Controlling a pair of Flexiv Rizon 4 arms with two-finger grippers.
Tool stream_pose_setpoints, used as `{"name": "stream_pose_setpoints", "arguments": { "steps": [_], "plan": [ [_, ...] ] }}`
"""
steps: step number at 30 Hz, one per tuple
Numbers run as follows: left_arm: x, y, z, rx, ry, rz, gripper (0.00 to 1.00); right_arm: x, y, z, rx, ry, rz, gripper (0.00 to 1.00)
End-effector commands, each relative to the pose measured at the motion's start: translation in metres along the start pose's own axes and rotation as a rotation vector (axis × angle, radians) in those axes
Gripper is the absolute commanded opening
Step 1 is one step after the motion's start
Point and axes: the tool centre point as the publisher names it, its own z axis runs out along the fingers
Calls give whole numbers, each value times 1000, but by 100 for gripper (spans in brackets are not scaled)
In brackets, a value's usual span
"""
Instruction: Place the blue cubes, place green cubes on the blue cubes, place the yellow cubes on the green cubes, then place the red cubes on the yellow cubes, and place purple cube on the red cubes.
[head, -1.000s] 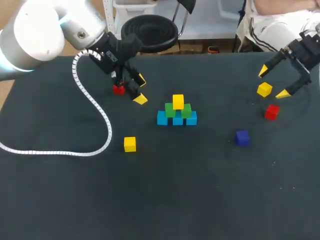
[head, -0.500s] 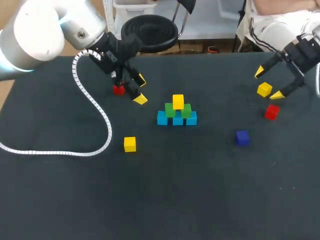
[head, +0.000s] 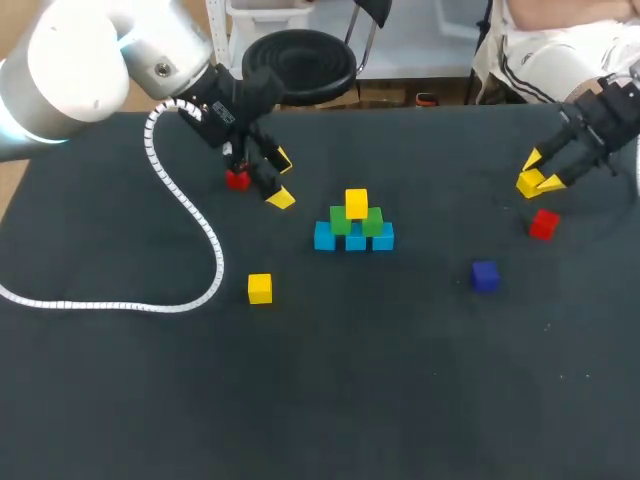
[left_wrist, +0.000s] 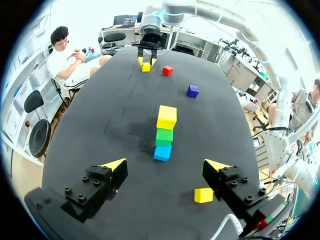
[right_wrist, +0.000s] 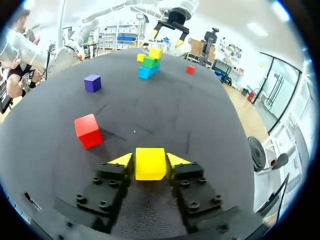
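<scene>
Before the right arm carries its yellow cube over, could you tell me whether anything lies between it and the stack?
Nothing visible does. The red cube and purple cube lie to one side of the line from the yellow cube in the right gripper to the stack.

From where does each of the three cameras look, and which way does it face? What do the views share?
Head view: above and behind the robot, looking down on the table, showing the left gripper and right gripper.
Left wrist view: on the left wrist, facing past its open gripper towards the cube stack and the right gripper beyond.
Right wrist view: on the right wrist, facing past its gripper, shut on a yellow cube, towards the cube stack.
Shared: all three show the cube stack.
</scene>
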Motion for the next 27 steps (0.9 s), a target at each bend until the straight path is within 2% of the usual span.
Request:
{"name": "stream_pose_setpoints", "arguments": {
  "steps": [1,7,13,14,18,27],
  "plan": [
    [1,0,0,0,-1,2,100,-9,-4,-9,-406,-89,-12,0],
    [1,0,0,0,-1,2,100,-43,-6,-6,-314,-79,24,0],
    [1,0,0,0,-1,2,100,-73,-9,18,-253,-69,99,0],
    [1,0,0,0,-1,2,100,-76,-9,23,-245,-46,112,0],
    [1,0,0,0,-1,2,100,-80,-12,37,-199,0,187,0],
    [1,0,0,0,-1,2,100,-83,-8,61,-106,-19,293,0]
  ]
}}
